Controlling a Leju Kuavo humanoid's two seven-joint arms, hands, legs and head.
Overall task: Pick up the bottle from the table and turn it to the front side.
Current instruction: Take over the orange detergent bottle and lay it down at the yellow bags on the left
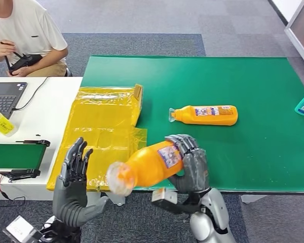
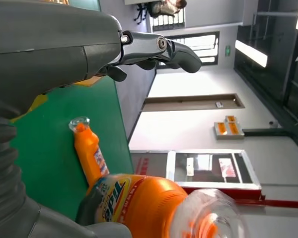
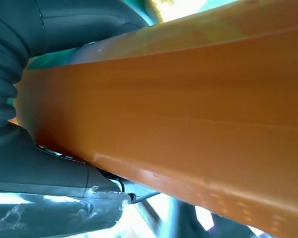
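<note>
While my right hand [image 1: 190, 164] grips the orange bottle [image 1: 150, 164] above the table's [image 1: 257, 152] near edge, its cap points left. My left hand [image 1: 74, 163] hangs empty, fingers spread.

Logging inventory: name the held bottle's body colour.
Orange, clearest in the head view.

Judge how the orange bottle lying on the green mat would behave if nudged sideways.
The orange bottle lies on its side on the green mat, so it would probably roll or pivot. Its smooth plastic looks stiff, likely slippery. Its weight cannot be judged.
</note>
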